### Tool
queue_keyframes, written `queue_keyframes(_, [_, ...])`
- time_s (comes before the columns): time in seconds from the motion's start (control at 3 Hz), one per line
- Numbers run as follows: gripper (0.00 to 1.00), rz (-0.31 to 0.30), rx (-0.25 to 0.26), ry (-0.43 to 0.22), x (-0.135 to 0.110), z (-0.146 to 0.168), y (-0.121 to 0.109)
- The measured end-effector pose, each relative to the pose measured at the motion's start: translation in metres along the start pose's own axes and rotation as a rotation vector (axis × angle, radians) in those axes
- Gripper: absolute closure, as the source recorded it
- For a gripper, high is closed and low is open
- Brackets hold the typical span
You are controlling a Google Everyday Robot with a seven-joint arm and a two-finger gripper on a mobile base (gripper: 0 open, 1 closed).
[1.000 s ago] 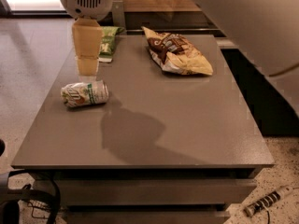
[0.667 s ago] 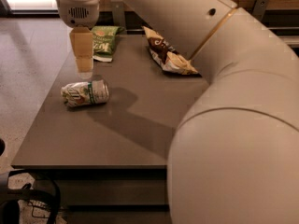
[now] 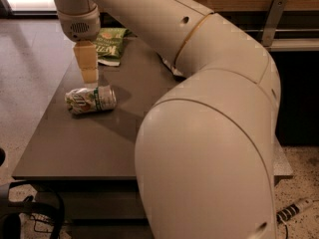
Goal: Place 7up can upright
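While the white-and-green, slightly dented aluminium 7up can (image 3: 90, 100) lay on its side near the left edge of the flat grey-brown bench (image 3: 75, 148), the robot's tan, blocky hand (image 3: 90, 80) hung straight down over it from a rounded cream wrist housing (image 3: 77, 21). The tip of the hand stood just above the upper side of the can, toward its silver-topped right end; whether it touched the metal could not be told. The hand was open, though it showed only as one solid tan block.

Compared with the frames from a second before, the can had not shifted: same spot, same sideways lie, silver top still pointing right. The hand had come down a little and now sat closer to the can than it had.

The larger change was the smooth cream-coloured arm (image 3: 209, 148). Earlier it had crossed only the upper right corner of the view; now its thick elbow filled the middle and lower right of the view and hid much of the bench. The brown-and-yellow crinkled snack bag (image 3: 168, 66), fully in view before, was almost wholly covered, with only a scrap showing at the arm's edge.

The green foil chip bag (image 3: 110, 43) stayed at the far side of the bench, behind the hand and well apart from the can.
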State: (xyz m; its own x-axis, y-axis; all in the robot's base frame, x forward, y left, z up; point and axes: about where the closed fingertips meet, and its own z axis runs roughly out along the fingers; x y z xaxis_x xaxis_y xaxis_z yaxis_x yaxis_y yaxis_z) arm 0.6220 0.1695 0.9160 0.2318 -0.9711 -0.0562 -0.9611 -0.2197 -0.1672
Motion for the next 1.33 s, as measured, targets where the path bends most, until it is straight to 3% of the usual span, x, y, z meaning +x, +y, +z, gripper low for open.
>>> queue_keyframes(0.67, [0.0,0.048,-0.085,0.039,0.015,0.016,0.036])
queue_keyframes(1.0, [0.0,0.09,-0.138,0.003,0.018,0.027,0.065])
queue_keyframes(1.33, [0.0,0.108,-0.135,-0.058,0.006,0.033,0.074])
